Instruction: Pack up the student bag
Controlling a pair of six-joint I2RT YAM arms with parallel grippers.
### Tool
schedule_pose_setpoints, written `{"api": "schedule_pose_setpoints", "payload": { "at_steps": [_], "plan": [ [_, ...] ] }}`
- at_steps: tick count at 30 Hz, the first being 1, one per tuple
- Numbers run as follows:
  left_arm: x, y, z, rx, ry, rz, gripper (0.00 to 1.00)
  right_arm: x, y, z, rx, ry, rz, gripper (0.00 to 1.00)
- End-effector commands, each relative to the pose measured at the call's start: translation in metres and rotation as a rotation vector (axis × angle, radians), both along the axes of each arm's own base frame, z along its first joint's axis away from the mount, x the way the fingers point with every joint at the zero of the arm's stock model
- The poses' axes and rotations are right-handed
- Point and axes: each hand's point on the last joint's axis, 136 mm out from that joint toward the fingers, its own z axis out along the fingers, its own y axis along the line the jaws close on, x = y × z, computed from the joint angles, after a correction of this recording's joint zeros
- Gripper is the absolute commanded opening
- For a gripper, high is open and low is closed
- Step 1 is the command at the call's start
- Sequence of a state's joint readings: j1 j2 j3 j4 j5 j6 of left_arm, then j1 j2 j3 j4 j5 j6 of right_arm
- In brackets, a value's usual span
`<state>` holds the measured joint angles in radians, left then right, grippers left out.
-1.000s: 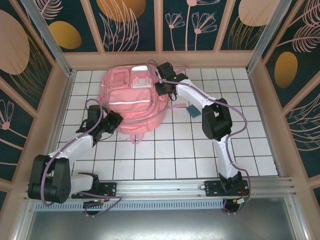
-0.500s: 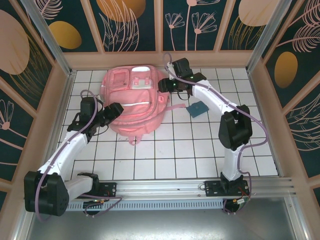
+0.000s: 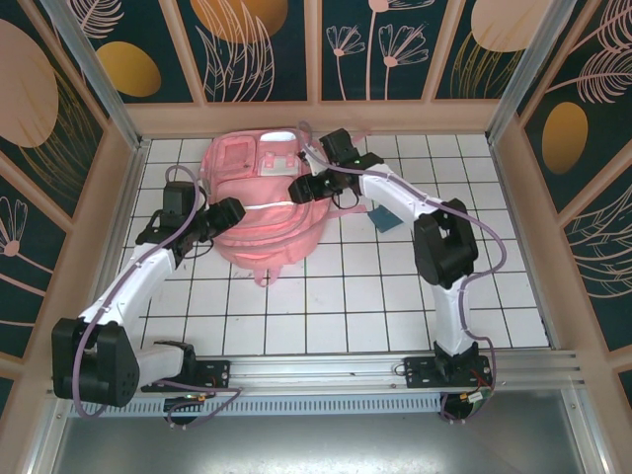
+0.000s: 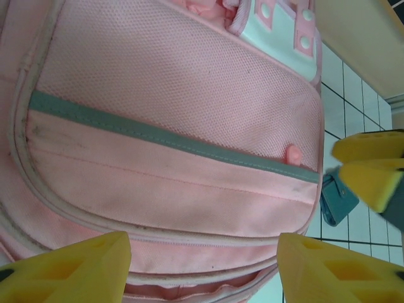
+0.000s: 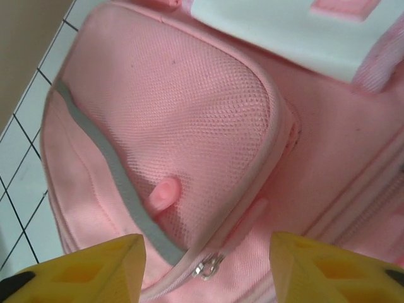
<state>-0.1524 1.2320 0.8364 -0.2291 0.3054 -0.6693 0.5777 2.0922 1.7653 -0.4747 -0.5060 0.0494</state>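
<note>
One big pink thing is seen first: the student bag, laid flat w/ its front up on the far-left part of the white tiled table, white patches toward the back wall and the wider end toward the arm bases. In the left wrist view a pale grey stripe is seen running across the front pocket. In the right wrist view a small pink zip pull is seen lying on the mesh next to that stripe, w/ a metal zip slider lower down. The left gripper is positioned at the bag's left edge; its jaws are spread apart w/ nothing pinched, the bag's rim being framed between them. The right gripper is held over the bag's right side, approx at the stripe's end, jaws likewise parted and nothing clamped; whether fabric is touched can't be told. Its yellow fingers are caught at the right edge of the left wrist view. A flat teal item is seen on the tiles just right of the bag, apart from both grippers. The table is boxed in by dark panels w/ plant prints.
</note>
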Motion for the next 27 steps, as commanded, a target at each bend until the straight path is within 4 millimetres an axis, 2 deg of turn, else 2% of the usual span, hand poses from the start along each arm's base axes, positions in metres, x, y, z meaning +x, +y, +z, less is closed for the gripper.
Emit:
{"api": "schedule_pose_setpoints", "payload": {
  "at_steps": [1, 5, 8, 10, 14, 21, 27],
  "plan": [
    [0.005, 0.001, 0.005, 0.021, -0.016, -0.012, 0.63, 0.006, 0.011, 0.001, 0.017, -0.023, 0.06, 0.6],
    [0.004, -0.001, 0.001, 0.013, -0.008, -0.016, 0.64, 0.016, 0.016, -0.004, 0.006, -0.046, 0.077, 0.69],
    [0.004, -0.001, 0.0, 0.013, -0.005, -0.016, 0.64, 0.012, 0.021, -0.008, 0.012, -0.042, 0.13, 0.71],
    [0.004, 0.0, -0.001, 0.013, -0.004, -0.016, 0.64, 0.002, 0.023, -0.012, 0.014, -0.03, 0.186, 0.71],
    [0.005, -0.001, -0.002, 0.011, 0.0, -0.014, 0.64, -0.024, 0.021, -0.013, -0.004, -0.033, 0.285, 0.65],
    [0.004, -0.002, -0.007, 0.009, 0.004, -0.023, 0.65, -0.057, 0.001, 0.004, 0.011, -0.077, 0.326, 0.55],
    [0.004, -0.001, -0.01, 0.025, 0.008, -0.029, 0.66, -0.079, -0.006, -0.003, -0.003, -0.043, 0.364, 0.45]
  ]
}}
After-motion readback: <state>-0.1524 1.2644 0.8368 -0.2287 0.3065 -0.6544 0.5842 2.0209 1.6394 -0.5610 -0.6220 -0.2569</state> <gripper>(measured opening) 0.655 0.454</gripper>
